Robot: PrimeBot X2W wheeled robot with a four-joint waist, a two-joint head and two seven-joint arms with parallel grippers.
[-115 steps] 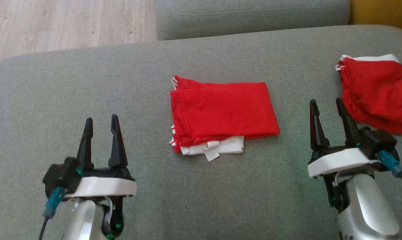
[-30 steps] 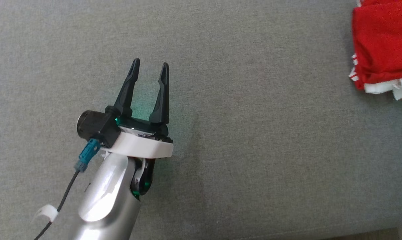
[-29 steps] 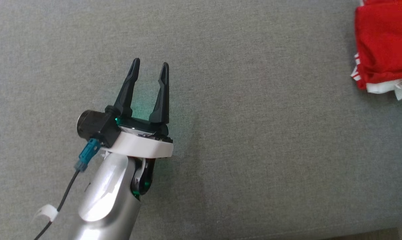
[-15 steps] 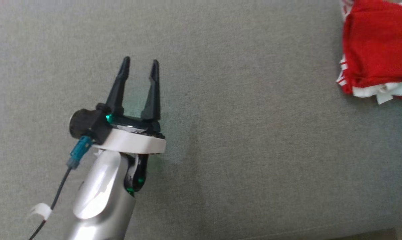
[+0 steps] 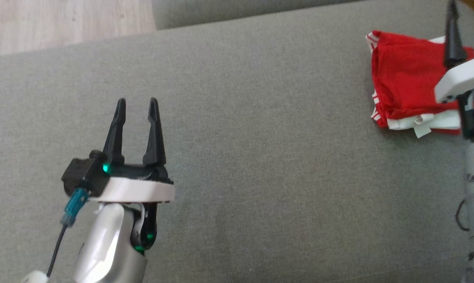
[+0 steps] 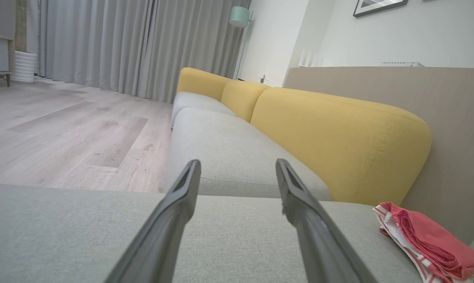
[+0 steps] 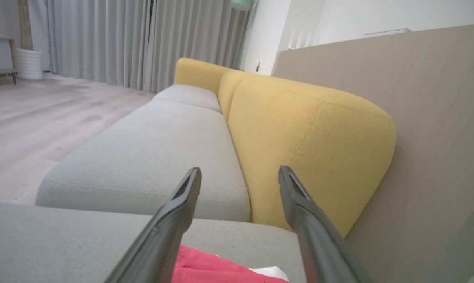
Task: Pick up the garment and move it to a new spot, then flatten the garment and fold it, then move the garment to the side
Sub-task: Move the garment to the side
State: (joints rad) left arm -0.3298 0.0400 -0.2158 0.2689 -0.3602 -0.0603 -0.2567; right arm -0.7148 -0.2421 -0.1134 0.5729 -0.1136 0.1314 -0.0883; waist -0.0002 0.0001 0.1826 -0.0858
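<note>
Grey sofa seat [image 5: 260,137] is where everything's laid out, with yellow back cushions [image 6: 331,133] seen behind it from the wrists and a bit of wooden floor [image 5: 64,23] at the far left. So, the garment [image 5: 405,86], red with white trim, is found folded at the far right of the seat. The right hand [image 7: 240,169] is held over its right side, fingers spread apart, not clamped on the cloth; whether it's touched can't be told. The left hand [image 5: 137,101] is parked well apart at the near left, fingers spread too, over bare cushion.
</note>
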